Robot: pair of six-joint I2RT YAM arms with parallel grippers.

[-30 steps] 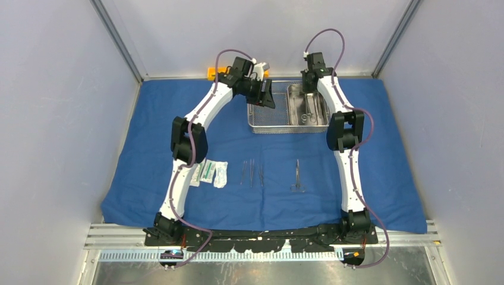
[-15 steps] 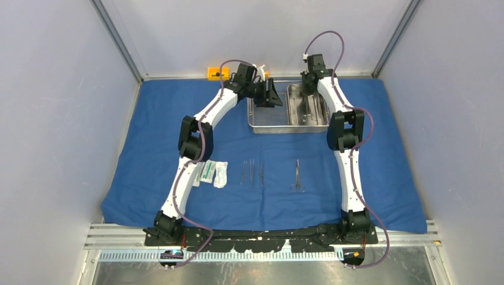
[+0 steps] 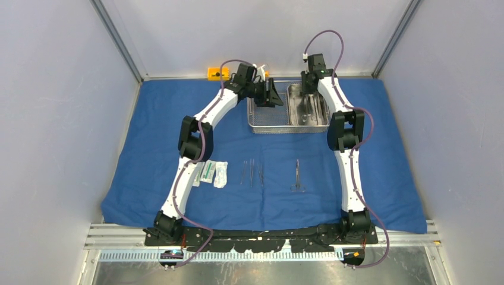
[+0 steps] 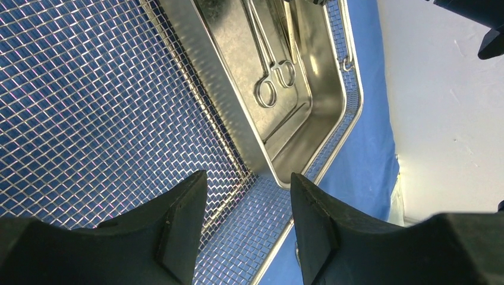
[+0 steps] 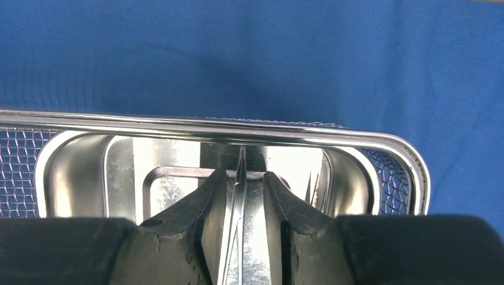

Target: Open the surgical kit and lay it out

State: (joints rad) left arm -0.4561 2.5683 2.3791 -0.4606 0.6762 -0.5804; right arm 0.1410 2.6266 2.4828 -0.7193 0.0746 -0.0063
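The blue cloth [image 3: 148, 148] lies spread flat. At its far side stands the mesh basket [image 3: 261, 122], and the steel tray [image 3: 318, 116] sits inside the right part of it. The left gripper [image 4: 248, 181] hangs above the bare mesh beside the tray, fingers apart, with nothing between them. The right gripper [image 5: 243, 181] reaches into the far end of the tray; its fingers stand apart, and a thin steel instrument [image 5: 236, 237] lies in the gap, not pinched. Nearer on the cloth lie three packets [image 3: 213, 172], a group of thin instruments [image 3: 252, 172] and a ring-handled tool [image 3: 298, 176].
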